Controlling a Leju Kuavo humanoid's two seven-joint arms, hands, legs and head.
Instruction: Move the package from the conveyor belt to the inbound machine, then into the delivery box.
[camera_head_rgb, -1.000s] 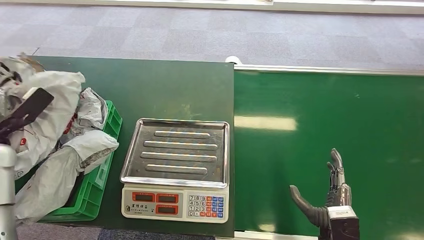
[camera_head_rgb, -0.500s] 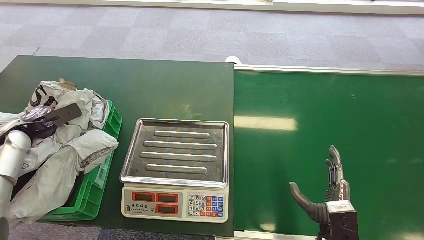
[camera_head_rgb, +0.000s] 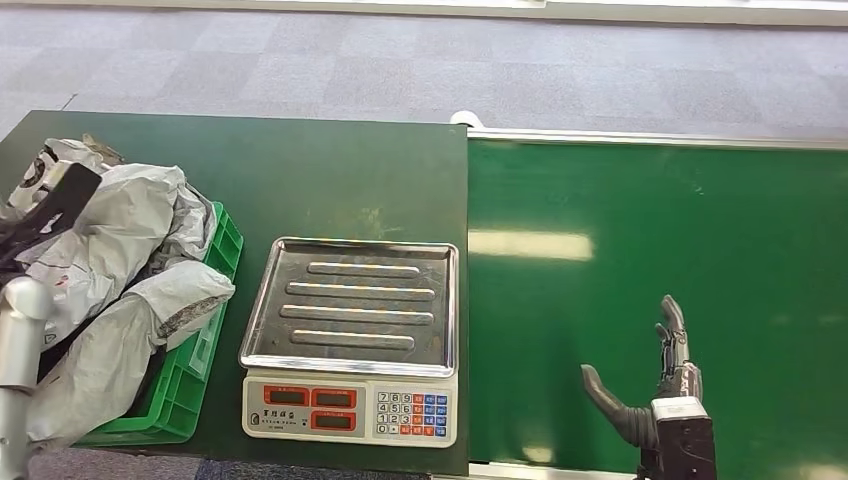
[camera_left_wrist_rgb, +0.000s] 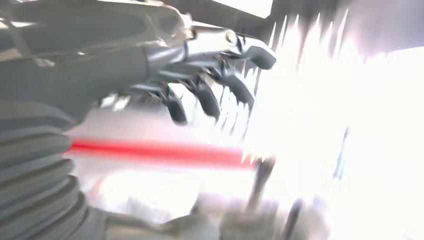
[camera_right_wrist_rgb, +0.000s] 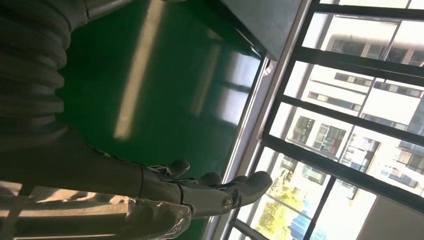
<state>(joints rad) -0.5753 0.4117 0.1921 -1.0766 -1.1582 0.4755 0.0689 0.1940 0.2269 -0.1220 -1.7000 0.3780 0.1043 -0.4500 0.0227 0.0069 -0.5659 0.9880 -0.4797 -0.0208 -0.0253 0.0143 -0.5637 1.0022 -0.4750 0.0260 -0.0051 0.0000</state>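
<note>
Left hand (camera_head_rgb: 50, 205) has drawn back over the heaped packages (camera_head_rgb: 110, 290).

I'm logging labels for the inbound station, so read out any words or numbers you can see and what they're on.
"7 8 9", "4 5 6", "1 2 3", "0": keypad of the weighing scale.
Brand line on the scale's front panel: too small to read.
Red displays: blank.
Printing on grey packages: unreadable.
</note>
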